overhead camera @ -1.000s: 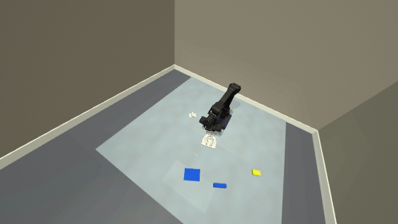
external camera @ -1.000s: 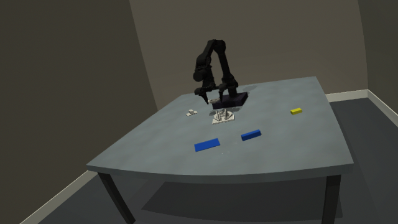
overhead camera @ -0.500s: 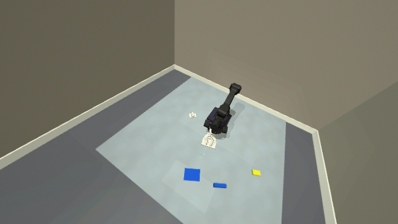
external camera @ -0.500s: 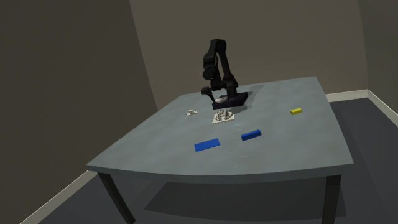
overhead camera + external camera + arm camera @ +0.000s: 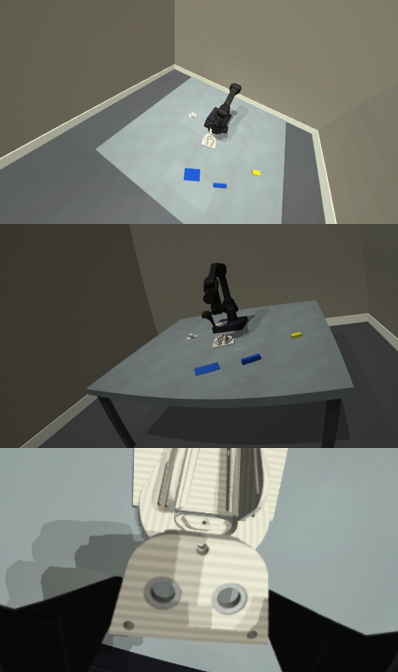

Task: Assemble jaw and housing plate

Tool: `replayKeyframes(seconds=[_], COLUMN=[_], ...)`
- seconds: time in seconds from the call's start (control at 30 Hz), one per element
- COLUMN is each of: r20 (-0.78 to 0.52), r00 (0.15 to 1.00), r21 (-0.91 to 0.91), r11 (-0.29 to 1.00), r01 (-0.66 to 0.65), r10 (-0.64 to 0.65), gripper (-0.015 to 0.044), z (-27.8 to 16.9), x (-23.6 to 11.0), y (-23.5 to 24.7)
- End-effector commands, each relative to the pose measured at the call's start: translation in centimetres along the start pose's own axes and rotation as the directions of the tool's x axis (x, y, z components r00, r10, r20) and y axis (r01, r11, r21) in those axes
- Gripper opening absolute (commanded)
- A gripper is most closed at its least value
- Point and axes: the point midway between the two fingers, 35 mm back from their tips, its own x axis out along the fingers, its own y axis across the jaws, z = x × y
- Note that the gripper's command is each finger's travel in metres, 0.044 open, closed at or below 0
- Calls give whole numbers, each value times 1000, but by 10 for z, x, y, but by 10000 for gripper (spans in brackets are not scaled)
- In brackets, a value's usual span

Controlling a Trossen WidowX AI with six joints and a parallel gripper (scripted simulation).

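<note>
The cream housing plate [image 5: 192, 565] [image 5: 221, 323] has two large ringed holes and three small ones. My gripper [image 5: 193, 591] [image 5: 222, 324] is shut on its two side edges and holds it above the table. The cream base assembly [image 5: 209, 141] [image 5: 223, 343] stands on the table in front of the arm. In the wrist view the assembly [image 5: 260, 528] lies beyond the plate, which overlaps its near end and hides the part beneath. Long raised walls show on the assembly. Whether both jaws are on their pins and the gear teeth mesh cannot be told.
A small cream part [image 5: 192, 115] [image 5: 191, 337] lies left of the arm base. A flat blue square [image 5: 191, 175] [image 5: 207, 369], a blue bar [image 5: 219, 185] [image 5: 251, 359] and a yellow block [image 5: 256, 172] [image 5: 296, 335] lie nearer the front.
</note>
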Motion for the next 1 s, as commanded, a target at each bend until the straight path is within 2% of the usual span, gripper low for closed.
replayKeyframes(seconds=[0.0, 0.97], r20=[4, 4], r00=[1000, 1000], r21=[-9, -14], r11=[1000, 1000], r01=[-2, -1], r10=[2, 1], gripper=[351, 351], z=[1, -3], x=[0, 0], y=[0, -7])
